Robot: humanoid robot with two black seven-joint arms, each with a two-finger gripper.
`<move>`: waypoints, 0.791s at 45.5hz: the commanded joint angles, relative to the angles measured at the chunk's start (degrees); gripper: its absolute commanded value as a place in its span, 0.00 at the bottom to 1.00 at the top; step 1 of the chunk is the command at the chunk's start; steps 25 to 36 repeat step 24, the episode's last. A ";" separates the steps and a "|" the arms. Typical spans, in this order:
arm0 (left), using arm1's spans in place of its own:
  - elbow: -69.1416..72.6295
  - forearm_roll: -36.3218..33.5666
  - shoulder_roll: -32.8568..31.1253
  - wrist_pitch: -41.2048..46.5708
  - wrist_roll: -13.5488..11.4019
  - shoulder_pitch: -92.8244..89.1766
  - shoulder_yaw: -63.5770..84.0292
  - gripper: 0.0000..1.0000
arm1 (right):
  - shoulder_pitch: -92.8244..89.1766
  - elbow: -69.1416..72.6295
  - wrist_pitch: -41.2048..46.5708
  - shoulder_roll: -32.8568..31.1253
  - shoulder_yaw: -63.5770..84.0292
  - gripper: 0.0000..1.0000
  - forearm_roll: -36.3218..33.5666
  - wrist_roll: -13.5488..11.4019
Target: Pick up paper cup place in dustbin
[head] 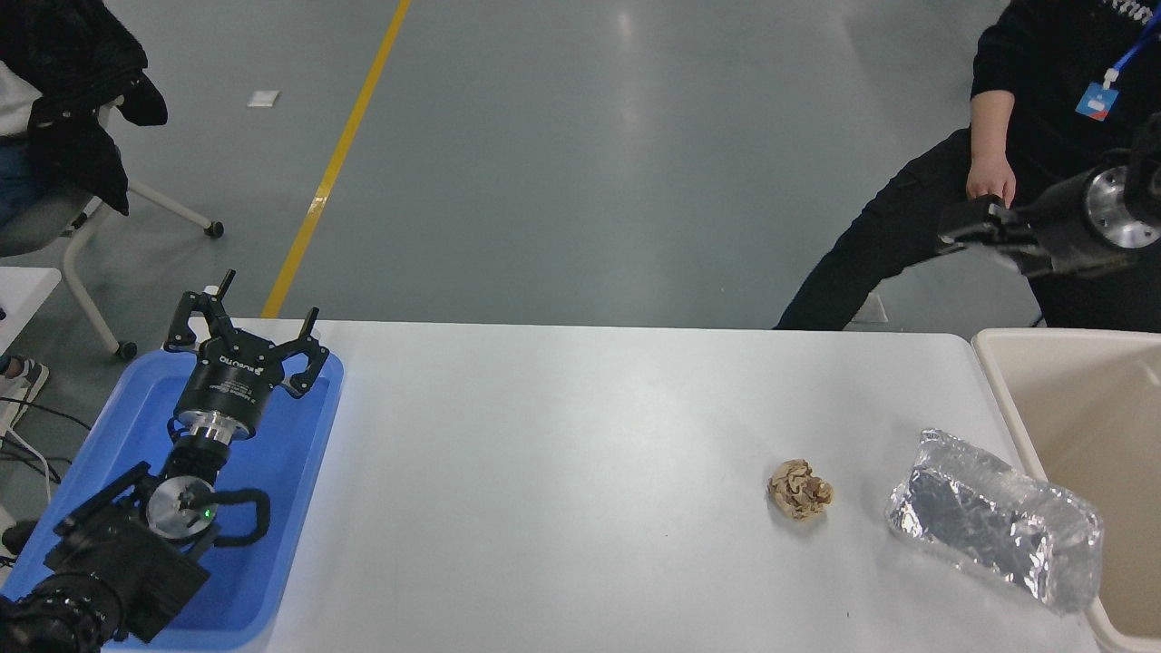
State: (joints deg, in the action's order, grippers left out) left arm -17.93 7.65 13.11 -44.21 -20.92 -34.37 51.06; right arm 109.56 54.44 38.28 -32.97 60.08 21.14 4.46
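No paper cup shows anywhere in the head view; it is hidden or out of view. The beige dustbin (1000, 399) stands at the table's right end, cut off by the picture's right edge. My right gripper (972, 232) hangs high at the upper right, above and behind the dustbin's far rim, pointing left in front of a seated person. I cannot make out its state or whether it holds anything. My left gripper (265, 316) is parked open and empty over the blue tray (299, 472) at the lower left.
A crumpled brown paper ball (799, 489) lies on the white table (562, 472) right of centre. A crinkled foil container (994, 516) lies beside the dustbin's near rim. A person in black (1025, 109) sits at the far right; another person's chair is at the far left.
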 commanded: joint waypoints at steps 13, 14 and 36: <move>0.00 -0.01 0.08 0.00 0.00 0.01 0.00 1.00 | 11.73 14.20 6.72 0.01 1.18 1.00 6.98 -0.15; 0.00 -0.01 0.08 0.00 0.00 0.01 0.00 1.00 | 11.56 14.29 6.72 0.01 1.18 1.00 7.16 -0.06; 0.00 -0.01 0.08 0.00 0.00 0.01 0.00 1.00 | 10.85 14.47 6.72 0.28 1.01 1.00 8.22 -0.15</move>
